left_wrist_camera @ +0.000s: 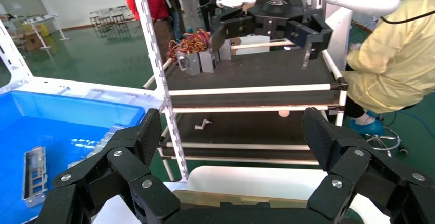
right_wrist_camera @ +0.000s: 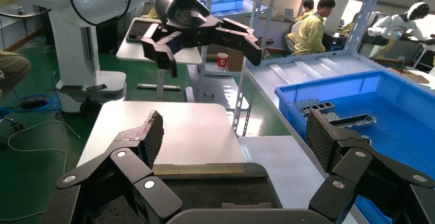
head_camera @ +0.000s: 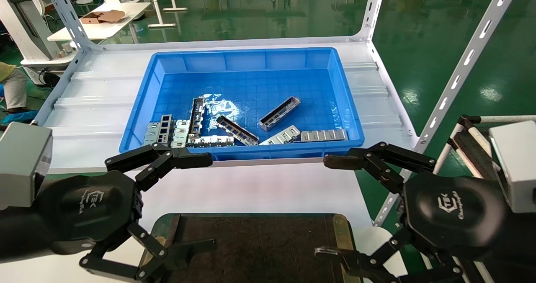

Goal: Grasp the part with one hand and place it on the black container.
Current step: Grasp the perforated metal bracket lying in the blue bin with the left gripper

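Nearest the robot, the black container (head_camera: 251, 249) lies flat on a white table (head_camera: 251, 191), its dark face bare, with a brass-coloured strip (head_camera: 341, 232) along its right side. Over its left end hangs the left gripper (head_camera: 197, 203), fingers spread wide and holding nothing; over the right end hangs the right gripper (head_camera: 331, 207), equally wide and empty. Both claws face each other across the tray, and their upper fingertips reach toward the near wall of the blue bin (head_camera: 251, 153).

Beyond the table edge, that bin sits on a pale metal shelf (head_camera: 92, 99) framed by slotted white posts (head_camera: 456, 73). Inside it, flat silver plates (head_camera: 322, 135) with tabs crowd the near wall. Just behind them lies the part (head_camera: 279, 114), a trough-like strip resting open side up on the bin floor, its long axis running diagonally from near-left to far-right. Two similar strips lie to its left, one (head_camera: 237, 130) angled the opposite way, one (head_camera: 196, 117) pointing nearly straight away. The bin's near wall stands between both grippers and the part. Farther off spreads the green floor (head_camera: 418, 23).
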{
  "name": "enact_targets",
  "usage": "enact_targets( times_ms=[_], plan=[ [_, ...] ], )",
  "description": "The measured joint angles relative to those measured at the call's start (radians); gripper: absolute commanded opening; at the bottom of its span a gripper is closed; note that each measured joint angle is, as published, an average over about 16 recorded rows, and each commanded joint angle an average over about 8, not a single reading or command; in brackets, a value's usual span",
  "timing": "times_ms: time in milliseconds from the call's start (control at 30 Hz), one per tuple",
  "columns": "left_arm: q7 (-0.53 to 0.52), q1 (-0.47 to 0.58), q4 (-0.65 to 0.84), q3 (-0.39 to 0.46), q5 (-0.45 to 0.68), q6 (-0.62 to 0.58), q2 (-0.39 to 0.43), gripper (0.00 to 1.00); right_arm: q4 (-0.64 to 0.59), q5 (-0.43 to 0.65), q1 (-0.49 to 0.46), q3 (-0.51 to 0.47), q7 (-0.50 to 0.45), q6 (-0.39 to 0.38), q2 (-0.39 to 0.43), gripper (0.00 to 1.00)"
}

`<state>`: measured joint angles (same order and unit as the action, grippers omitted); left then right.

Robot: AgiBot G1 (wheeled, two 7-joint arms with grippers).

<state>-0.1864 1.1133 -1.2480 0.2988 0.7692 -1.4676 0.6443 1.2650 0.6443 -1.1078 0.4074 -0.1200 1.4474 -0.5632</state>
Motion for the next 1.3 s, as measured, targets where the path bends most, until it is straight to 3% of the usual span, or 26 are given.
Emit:
enact_targets(
  times_ms=[567, 1300],
  plan=[
    [-0.028, 0.099, 0.039, 0.072, 0.196, 0.205, 0.133, 1.0, 0.0, 0.0, 0.0, 0.0, 0.0, 0.0, 0.0, 1.0],
    [-0.093, 0.286, 0.306, 0.217, 0.521, 0.565, 0.441, 1.0, 0.0, 0.0, 0.0, 0.0, 0.0, 0.0, 0.0, 1.0]
  ],
)
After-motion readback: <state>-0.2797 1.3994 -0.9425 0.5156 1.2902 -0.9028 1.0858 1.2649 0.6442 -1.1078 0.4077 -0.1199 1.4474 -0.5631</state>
